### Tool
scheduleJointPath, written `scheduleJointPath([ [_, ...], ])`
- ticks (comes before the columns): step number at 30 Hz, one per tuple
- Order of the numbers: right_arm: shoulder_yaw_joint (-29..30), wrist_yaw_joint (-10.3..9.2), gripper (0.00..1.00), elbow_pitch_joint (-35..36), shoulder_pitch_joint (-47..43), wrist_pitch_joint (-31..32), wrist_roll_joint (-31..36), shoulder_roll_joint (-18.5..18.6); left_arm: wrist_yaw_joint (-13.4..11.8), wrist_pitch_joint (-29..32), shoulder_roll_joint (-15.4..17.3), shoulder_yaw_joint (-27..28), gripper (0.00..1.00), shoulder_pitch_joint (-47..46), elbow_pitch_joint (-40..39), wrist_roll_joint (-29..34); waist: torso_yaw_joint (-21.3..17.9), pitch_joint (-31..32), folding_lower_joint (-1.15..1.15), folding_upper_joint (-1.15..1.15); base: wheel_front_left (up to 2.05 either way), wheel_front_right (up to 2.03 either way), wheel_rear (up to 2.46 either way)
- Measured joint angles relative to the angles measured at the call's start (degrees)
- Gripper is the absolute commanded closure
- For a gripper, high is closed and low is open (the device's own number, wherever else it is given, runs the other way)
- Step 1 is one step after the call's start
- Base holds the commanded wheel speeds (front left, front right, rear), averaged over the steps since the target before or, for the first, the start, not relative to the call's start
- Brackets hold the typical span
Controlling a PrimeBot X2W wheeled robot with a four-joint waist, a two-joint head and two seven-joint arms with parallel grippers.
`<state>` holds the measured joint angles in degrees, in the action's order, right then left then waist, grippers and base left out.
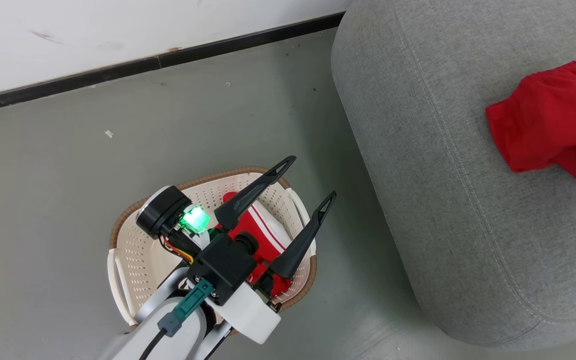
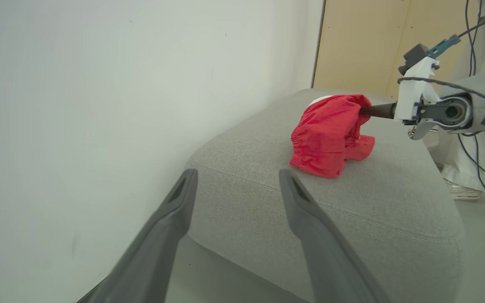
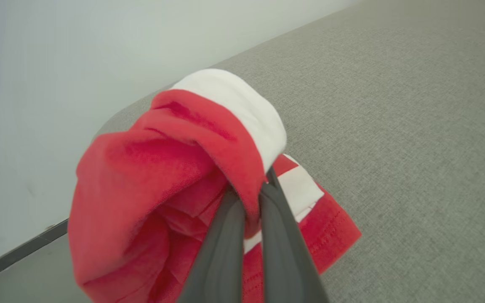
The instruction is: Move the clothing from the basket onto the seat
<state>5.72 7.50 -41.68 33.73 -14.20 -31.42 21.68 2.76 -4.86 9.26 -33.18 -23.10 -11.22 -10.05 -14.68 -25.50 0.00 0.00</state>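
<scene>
Currently pinched: a red garment (image 3: pixel 141 181), one fold of it caught between the fingers of the right gripper (image 3: pixel 251 191); a white band curls over the top of the bunch.
Right gripper: pressed together on that fold, fingers almost meeting with cloth between them; in the left wrist view it reaches in sideways over the cushion.
Red garment, position: on the seat (image 1: pixel 443 190), well in from the rounded end; its lower hem and a red-and-white part lie flat on the grey fabric, while the pinched part stands bunched above.
Left gripper (image 1: pixel 313 176): fingers spread wide with nothing between them; it hovers above the basket (image 1: pixel 128 260), fingers pointing towards the seat.
Second garment (image 1: pixel 263 230): red with a white panel and thin white stripes, lying inside the basket, partly hidden under the left gripper and its wrist.
Basket: cream with perforated walls and a brown rim, standing on the grey floor (image 1: pixel 58 190) near the seat's rounded end, apart from it.
Seat: grey woven fabric with a stitched seam running along its padded edge.
Wall (image 1: pixel 118 30): white, with a black baseboard (image 1: pixel 168 59) where it meets the floor.
Wrist light (image 1: pixel 195 219): glowing green on the left arm, over the basket.
</scene>
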Motion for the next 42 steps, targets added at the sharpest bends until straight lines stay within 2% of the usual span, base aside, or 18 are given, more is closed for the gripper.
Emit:
scheduleJointPath([
  [1,0.4,0.0,0.58,0.0,0.0,0.0,0.4,-0.1,0.0,0.0,0.0,0.0,0.0,0.0,0.2,0.0,-0.1,0.1,0.0,0.0,0.0,0.0,0.0],
  [2,0.8,0.0,0.15,0.1,0.0,0.0,0.7,-0.2,0.3,-0.1,0.0,0.0,0.0,0.0,0.3,0.0,-0.1,0.1,0.0,0.0,0.0,0.0,0.0],
  [3,1.1,0.0,0.0,0.2,-0.1,0.0,0.9,-0.3,0.4,-0.3,0.0,0.0,0.0,0.0,0.5,0.0,-0.2,0.2,0.0,0.0,0.0,0.0,0.0],
  [15,2.9,0.0,0.0,3.0,-4.5,0.0,3.2,-1.6,0.4,-1.1,0.1,0.3,0.0,0.0,2.1,-0.5,-1.4,1.6,0.0,0.0,0.0,0.0,0.0],
  [26,2.0,0.0,0.0,14.1,-9.2,0.0,6.3,-1.4,-0.2,-2.4,0.7,3.0,0.0,1.0,3.5,-1.2,-3.3,3.4,0.0,0.0,0.0,0.0,0.0],
  [38,-0.9,0.0,0.0,24.7,-8.7,0.0,11.2,-1.4,-5.2,-5.8,1.9,10.4,0.0,5.2,6.3,-2.7,-3.2,6.8,0.0,0.0,0.0,0.0,0.0],
  [42,-4.1,0.0,0.0,27.9,-7.6,-0.3,13.6,-3.6,-7.7,-6.9,2.1,14.4,0.0,7.4,7.5,-4.4,-1.9,8.3,0.0,0.0,0.0,0.0,0.0],
])
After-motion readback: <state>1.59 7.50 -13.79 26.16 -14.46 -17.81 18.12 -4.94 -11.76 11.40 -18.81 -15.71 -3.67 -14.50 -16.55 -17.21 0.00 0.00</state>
